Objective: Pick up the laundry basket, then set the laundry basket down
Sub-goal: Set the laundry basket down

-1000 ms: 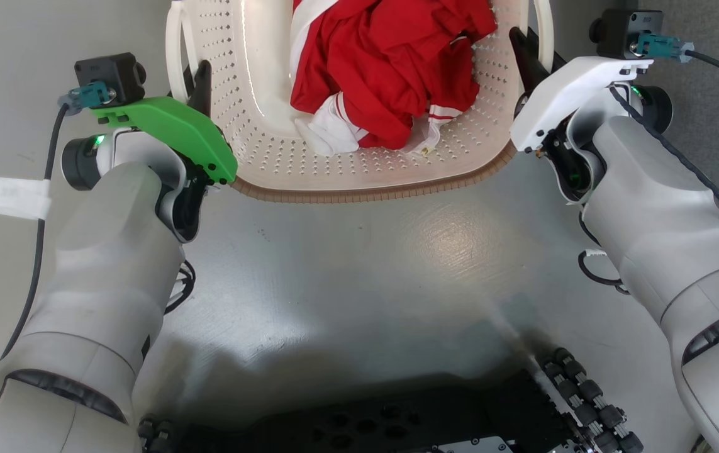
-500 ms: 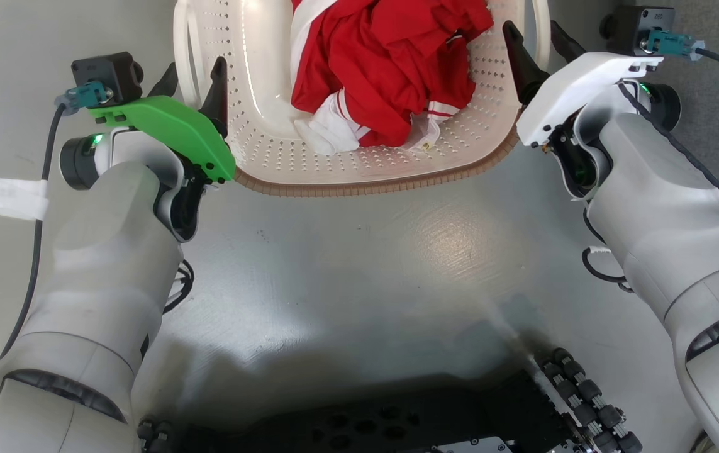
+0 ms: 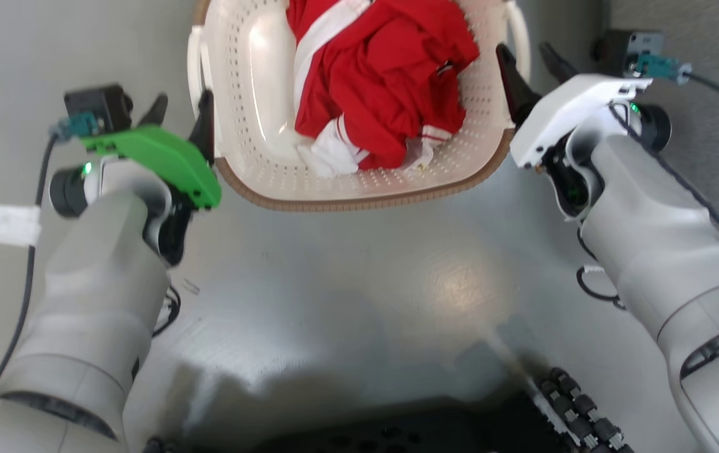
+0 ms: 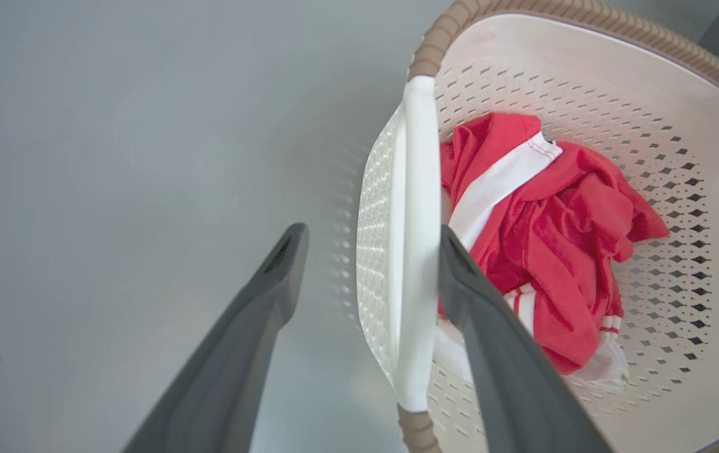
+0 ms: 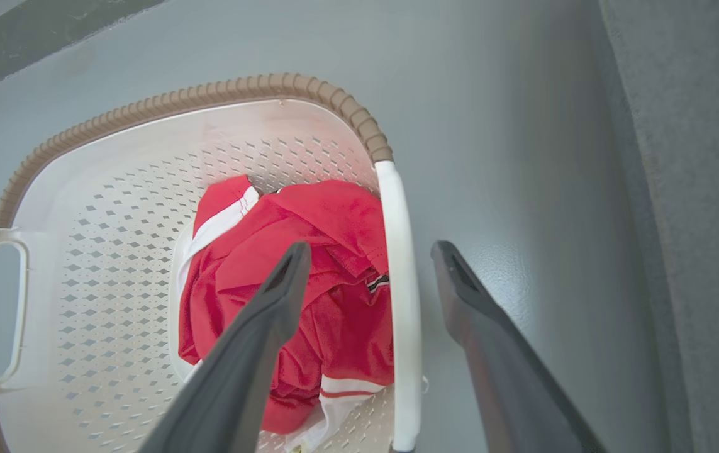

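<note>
The basket sits on the floor, likely light, stiff plastic; the left pincer and right pincer gape empty, each astride a loop handle, the best hold

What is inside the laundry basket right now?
A crumpled red garment with white trim lies in the basket. Anything beneath it, and the basket floor there, is covered.

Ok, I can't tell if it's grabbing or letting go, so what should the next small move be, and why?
Probably draw both arms straight back. The left gripper and right gripper have opened since a second ago. Each straddles a handle of the laundry basket without clamping it, so the set-down looks done.
</note>
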You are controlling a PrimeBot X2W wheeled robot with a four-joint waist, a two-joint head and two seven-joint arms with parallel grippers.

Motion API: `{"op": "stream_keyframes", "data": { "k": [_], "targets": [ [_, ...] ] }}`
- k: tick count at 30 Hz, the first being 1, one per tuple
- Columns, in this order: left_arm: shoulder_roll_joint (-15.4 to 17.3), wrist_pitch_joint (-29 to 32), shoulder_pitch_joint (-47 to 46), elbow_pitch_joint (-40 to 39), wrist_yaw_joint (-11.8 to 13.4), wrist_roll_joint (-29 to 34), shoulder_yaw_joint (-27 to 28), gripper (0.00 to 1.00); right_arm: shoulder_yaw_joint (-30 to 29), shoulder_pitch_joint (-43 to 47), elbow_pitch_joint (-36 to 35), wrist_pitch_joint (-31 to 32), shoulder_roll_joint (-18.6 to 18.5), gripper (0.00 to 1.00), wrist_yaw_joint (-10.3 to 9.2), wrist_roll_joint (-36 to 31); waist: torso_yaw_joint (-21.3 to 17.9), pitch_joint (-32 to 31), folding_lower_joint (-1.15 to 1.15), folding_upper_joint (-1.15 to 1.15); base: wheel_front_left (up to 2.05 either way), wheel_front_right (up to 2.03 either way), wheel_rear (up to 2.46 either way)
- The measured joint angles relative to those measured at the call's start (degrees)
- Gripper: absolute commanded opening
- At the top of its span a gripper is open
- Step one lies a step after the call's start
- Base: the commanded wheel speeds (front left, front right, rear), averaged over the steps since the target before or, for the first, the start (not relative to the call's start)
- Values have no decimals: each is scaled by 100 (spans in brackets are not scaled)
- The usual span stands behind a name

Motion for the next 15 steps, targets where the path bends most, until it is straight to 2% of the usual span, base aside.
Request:
{"op": "stream_keyframes", "data": {
  "k": [9, 15],
  "targets": [
    [8, 0, 272, -381, 0, 223, 55, 100, -266, 387, -244, 1, -15, 100, 0, -124, -38, -577, 0, 0, 0, 0, 0],
    [8, 0, 579, -840, 0, 338, 189, 100, -532, 661, -611, 0, -204, 100, 0, -278, -24, -1049, 0, 0, 0, 0, 0]
  ]
}}
